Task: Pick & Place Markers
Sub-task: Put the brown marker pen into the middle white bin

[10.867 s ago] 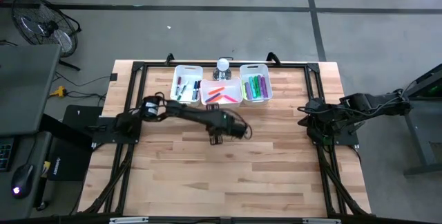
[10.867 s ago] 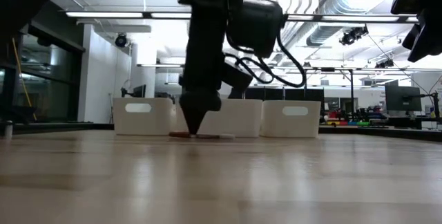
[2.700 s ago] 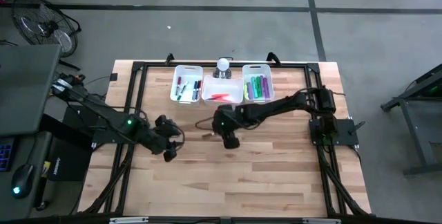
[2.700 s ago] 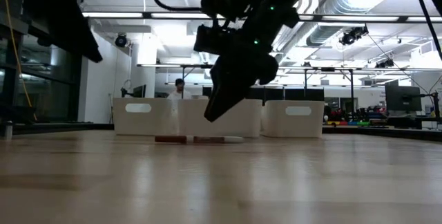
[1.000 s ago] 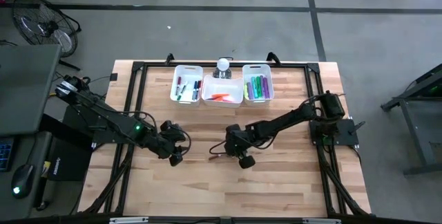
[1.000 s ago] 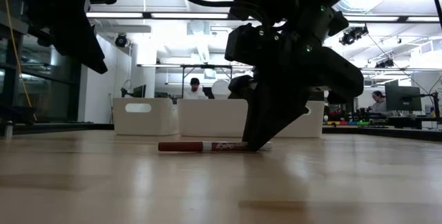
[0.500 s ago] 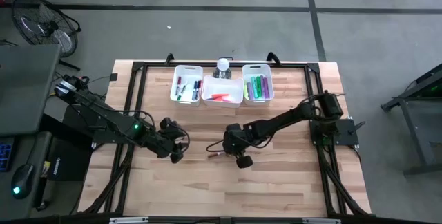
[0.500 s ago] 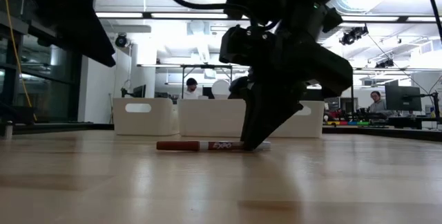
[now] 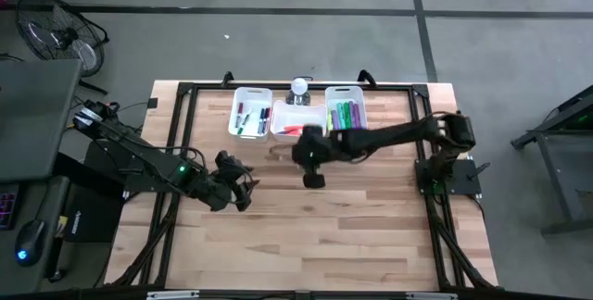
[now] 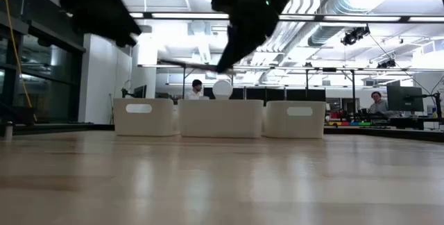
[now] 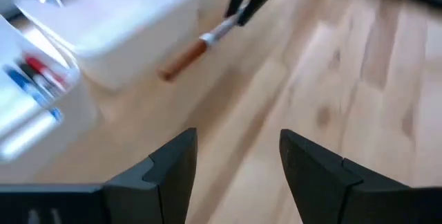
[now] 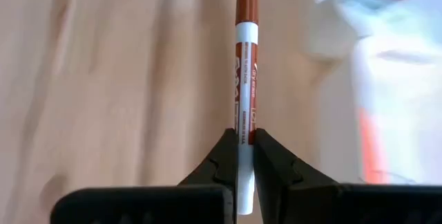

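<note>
My right gripper (image 9: 301, 154) is shut on a marker with a white barrel and a red-brown cap (image 12: 246, 58). It holds it in the air just in front of the middle white bin (image 9: 297, 124). The low view shows the marker (image 10: 189, 64) as a thin, nearly level line well above the table. My left gripper (image 9: 243, 192) hovers open over the left-middle of the table, and its wrist view shows the marker (image 11: 197, 50) ahead of it. More markers lie in the three bins. My right gripper pinches the marker's white barrel (image 12: 246, 124) between its two fingers, toward the end away from the cap. The fingers (image 10: 232, 48) slant down from above and lie across the marker. The marker is lifted clear, close to level, its capped end (image 10: 163, 62) pointing toward the table's left.
Three white bins stand in a row by the far edge. The left bin (image 9: 250, 113) holds blue, red and black markers, the middle bin red and orange ones, and the right bin (image 9: 344, 115) green and purple ones. A white round object (image 9: 299, 87) sits behind them. Bare wood covers the near half.
My right gripper has lifted the marker clear of the table and carried it up and toward the far edge, up to the middle bin. It closed on the marker just before that.
</note>
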Available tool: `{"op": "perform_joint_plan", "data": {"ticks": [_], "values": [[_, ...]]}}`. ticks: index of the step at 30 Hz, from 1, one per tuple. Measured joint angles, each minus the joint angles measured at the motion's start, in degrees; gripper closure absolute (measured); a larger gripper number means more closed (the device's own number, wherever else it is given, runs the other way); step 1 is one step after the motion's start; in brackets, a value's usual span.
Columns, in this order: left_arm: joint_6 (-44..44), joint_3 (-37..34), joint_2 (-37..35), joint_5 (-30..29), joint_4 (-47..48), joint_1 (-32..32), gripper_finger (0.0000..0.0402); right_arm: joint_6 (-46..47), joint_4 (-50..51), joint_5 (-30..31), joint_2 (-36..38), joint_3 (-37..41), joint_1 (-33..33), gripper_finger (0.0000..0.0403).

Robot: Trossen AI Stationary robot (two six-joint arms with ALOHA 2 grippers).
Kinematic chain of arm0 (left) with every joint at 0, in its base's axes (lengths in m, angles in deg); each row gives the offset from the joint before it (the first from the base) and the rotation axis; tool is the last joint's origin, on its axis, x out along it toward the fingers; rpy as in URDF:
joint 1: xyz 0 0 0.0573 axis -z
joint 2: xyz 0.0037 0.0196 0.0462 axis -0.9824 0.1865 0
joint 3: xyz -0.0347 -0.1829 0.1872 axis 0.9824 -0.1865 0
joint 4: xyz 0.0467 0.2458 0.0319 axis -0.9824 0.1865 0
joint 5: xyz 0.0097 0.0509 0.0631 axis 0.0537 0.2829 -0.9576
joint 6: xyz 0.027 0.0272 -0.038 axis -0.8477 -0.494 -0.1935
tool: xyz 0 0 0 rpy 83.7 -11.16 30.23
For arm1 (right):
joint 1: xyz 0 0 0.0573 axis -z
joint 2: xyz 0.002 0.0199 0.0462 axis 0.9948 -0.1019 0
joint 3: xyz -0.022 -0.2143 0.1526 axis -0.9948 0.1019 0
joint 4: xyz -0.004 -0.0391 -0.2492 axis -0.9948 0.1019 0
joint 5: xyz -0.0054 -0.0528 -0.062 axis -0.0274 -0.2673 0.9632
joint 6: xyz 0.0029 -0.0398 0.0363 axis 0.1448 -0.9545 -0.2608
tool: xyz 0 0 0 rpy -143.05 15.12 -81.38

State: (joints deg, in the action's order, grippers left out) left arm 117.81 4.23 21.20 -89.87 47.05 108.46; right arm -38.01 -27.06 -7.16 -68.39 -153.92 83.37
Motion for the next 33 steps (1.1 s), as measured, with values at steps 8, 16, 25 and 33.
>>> {"op": "perform_joint_plan", "data": {"ticks": [8, 16, 25, 33], "values": [[-5.8, 4.9, 0.0, -13.3, -1.7, -0.1, 0.0199, -0.1, 0.2, 0.4, 8.1, -5.2, 3.5, 0.0388], [-26.4, 9.3, 0.0, -4.7, -23.8, -8.0, 0.0199, -1.6, -2.0, -0.3, 14.5, -9.2, 3.8, 0.0388], [-33.6, 10.0, 0.0, 3.4, -36.7, -16.5, 0.0199, -3.6, -2.2, 0.3, 18.7, -9.8, 4.2, 0.0388], [-36.5, 10.0, 0.0, 11.9, -47.8, -21.2, 0.0199, -4.6, -2.3, -0.9, 18.8, -9.8, 4.2, 0.0388]]}}
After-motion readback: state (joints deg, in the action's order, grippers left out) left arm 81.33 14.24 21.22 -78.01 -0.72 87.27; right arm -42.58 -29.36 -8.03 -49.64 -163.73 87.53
